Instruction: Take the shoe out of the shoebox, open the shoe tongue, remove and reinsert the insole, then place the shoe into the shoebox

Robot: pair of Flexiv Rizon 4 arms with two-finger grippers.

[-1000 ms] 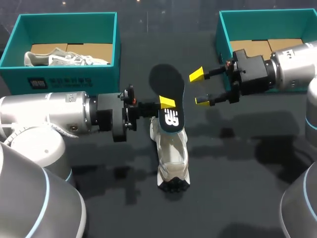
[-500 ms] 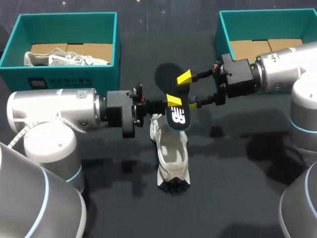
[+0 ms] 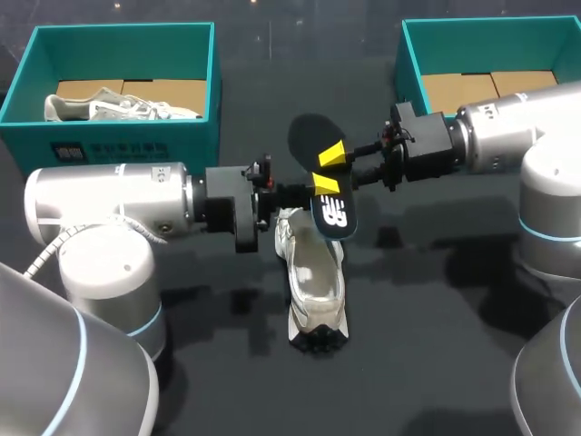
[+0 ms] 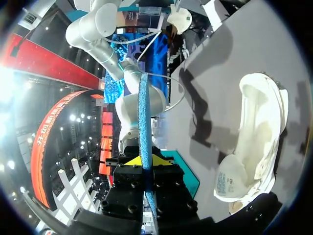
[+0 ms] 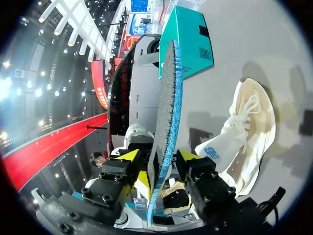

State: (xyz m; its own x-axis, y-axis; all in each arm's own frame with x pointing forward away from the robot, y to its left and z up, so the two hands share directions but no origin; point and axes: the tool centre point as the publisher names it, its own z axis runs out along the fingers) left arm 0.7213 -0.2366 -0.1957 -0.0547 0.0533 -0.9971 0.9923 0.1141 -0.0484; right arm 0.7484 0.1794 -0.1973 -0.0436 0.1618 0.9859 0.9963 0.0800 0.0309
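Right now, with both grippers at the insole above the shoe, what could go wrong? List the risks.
1. The left gripper pinches the insole only at its side edge, so it may twist or slip down onto the shoe.
2. The right gripper stands open around the insole, close to the left one; closing there could bend the insole or bump fingers.

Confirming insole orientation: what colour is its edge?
The insole edge is blue; clearest in left wrist view.

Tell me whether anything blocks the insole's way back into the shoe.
Nothing visible does. The insole, pinched by the left gripper, hangs over the shoe, whose mouth lies open. The right gripper, open, straddles the insole.
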